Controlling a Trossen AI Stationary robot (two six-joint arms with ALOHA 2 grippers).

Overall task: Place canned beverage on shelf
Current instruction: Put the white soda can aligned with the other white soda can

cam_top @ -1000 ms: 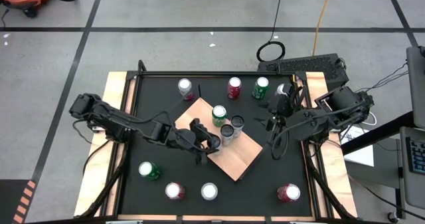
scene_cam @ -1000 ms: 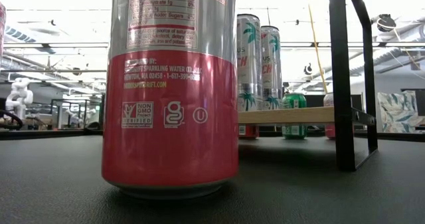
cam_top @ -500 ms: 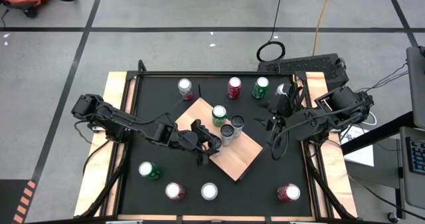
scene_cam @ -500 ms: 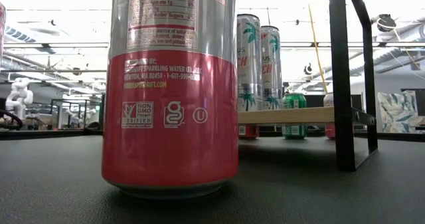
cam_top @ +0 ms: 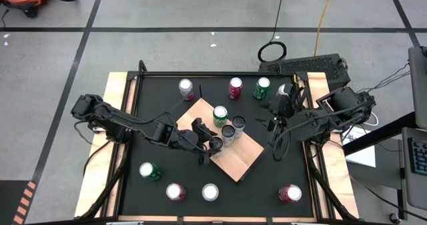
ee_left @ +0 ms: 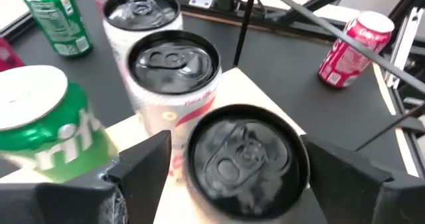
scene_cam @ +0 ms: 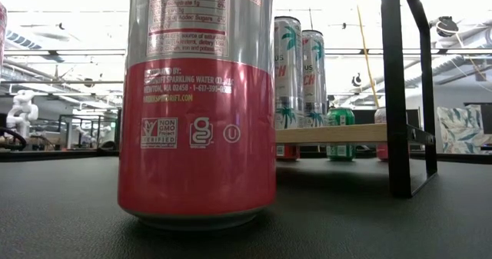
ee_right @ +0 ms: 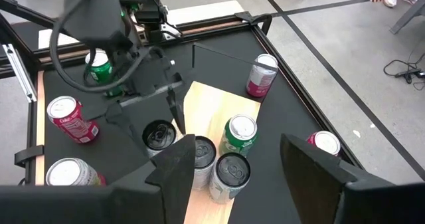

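Four cans stand on the flat light-tan wooden shelf board point(cam_top: 235, 159), which sits slantwise in the middle of the black surface point(cam_top: 153, 111). From above only three of them are clear: a green can with a white top point(cam_top: 220, 115) and two silver cans with dark tops point(cam_top: 238, 123). The fourth, a dark-topped silver can point(ee_left: 244, 154), is largely covered there by the left claw point(cam_top: 212, 145). The left wrist view shows it on the board near an edge, between the claw's two spread fingers point(ee_left: 143, 164). A strip of board shows between one finger and the can, so the claw is open around it; on the other side I cannot tell whether the finger touches.

The right claw point(cam_top: 272, 116) hangs over the right part of the surface, well apart from the shelf, with its fingers wide and empty.

In the low view a big pink-and-silver can point(scene_cam: 197, 136) stands close to the lens, cut off at the top, and hides much of the scene. Neither claw appears there. The shelf is seen edge-on behind it with two tall silver cans on it, and the fourth can is hidden. The small cans under the board are only partly visible.

Against the earlier frames, no can has shifted, the right arm is where it was, and the left claw stays at the same edge of the shelf. Any change in its finger spread is too slight to make out from above.
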